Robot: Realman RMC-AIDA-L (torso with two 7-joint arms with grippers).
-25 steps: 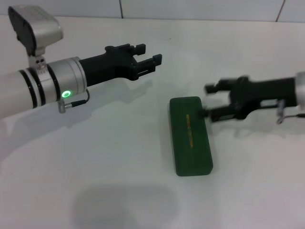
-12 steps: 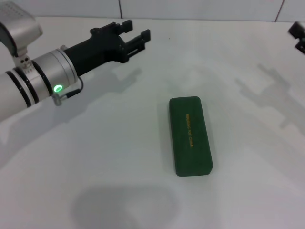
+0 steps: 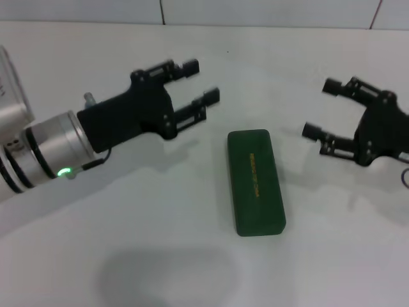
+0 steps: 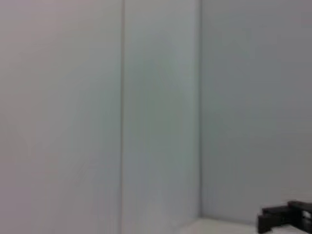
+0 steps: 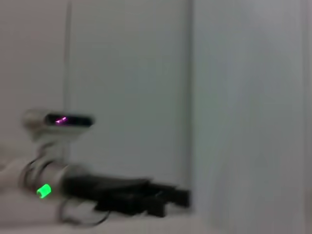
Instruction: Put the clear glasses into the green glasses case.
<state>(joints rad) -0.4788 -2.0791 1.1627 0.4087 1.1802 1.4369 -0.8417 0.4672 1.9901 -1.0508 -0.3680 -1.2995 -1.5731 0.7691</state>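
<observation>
The case (image 3: 255, 182) is seen shut, flat near the middle of the table (image 3: 160, 224); the glasses cannot be seen. The left gripper (image 3: 198, 83) is held spread and empty above the table beside the case's far left corner. The right gripper (image 3: 321, 109) is held spread and empty off its far right corner.

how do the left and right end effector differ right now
The left end effector hangs to the left of the green glasses case, beyond its far corner; the right end effector hangs to the case's right. The left one's fingers point at the far right, the right one's point left toward the case. The left shows its silver wrist with a green light; the right shows only black parts. Both are black, open, empty and clear of the closed case.
</observation>
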